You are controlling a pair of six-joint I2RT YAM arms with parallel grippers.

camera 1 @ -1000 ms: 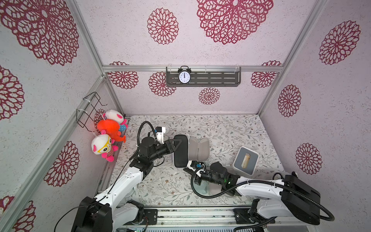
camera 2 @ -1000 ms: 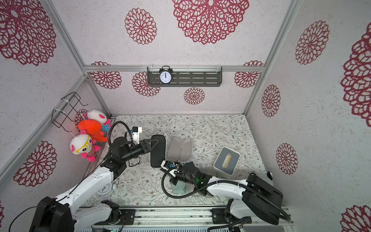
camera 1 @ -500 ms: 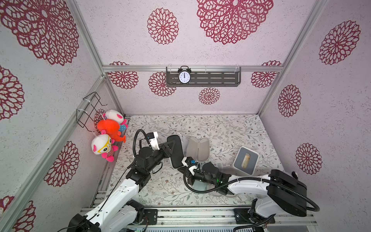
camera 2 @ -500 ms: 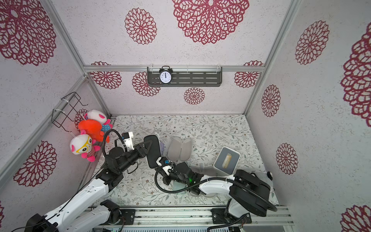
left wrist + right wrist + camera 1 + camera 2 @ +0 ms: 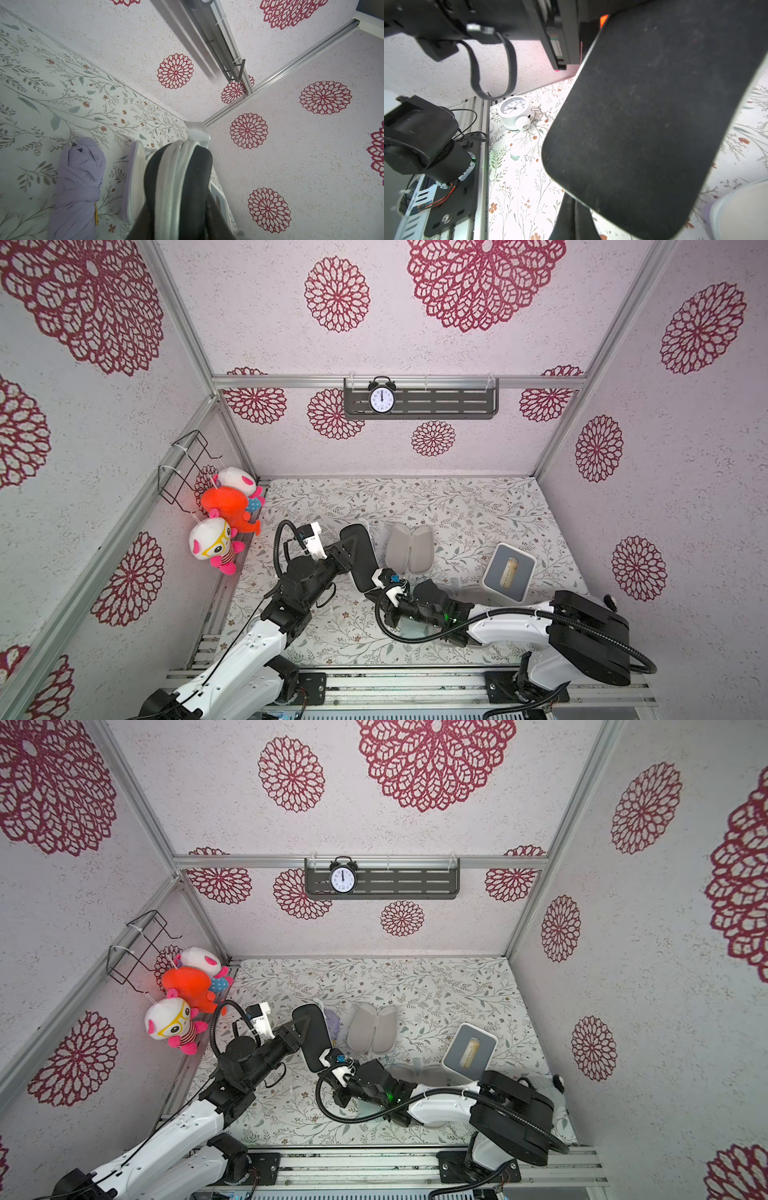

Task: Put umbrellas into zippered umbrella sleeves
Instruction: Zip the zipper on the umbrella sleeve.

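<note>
The black sleeve (image 5: 359, 556) (image 5: 314, 1036) is held off the table, tilted, with my left gripper (image 5: 341, 558) (image 5: 297, 1032) shut on its far-left side. In the left wrist view the black sleeve (image 5: 195, 176) shows a pale band between its two halves, inside my left gripper (image 5: 179, 218). My right gripper (image 5: 374, 591) (image 5: 328, 1065) (image 5: 574, 199) is shut, tips against the rim of the black sleeve (image 5: 654, 124); what they pinch is hidden. The lilac umbrella (image 5: 79, 176) (image 5: 331, 1019) lies on the table beside the open lilac sleeve (image 5: 409, 547) (image 5: 371, 1027).
A white box with a grey top (image 5: 509, 572) stands at the right. Another open pale-lined case (image 5: 432, 1073) lies partly under my right arm. A white alarm clock (image 5: 515, 112) lies by the front-left rail. Plush toys (image 5: 224, 506) hang on the left wall.
The black sleeve has shifted left and tilted more in the left gripper. My right gripper has followed it leftward, staying at its near end.
</note>
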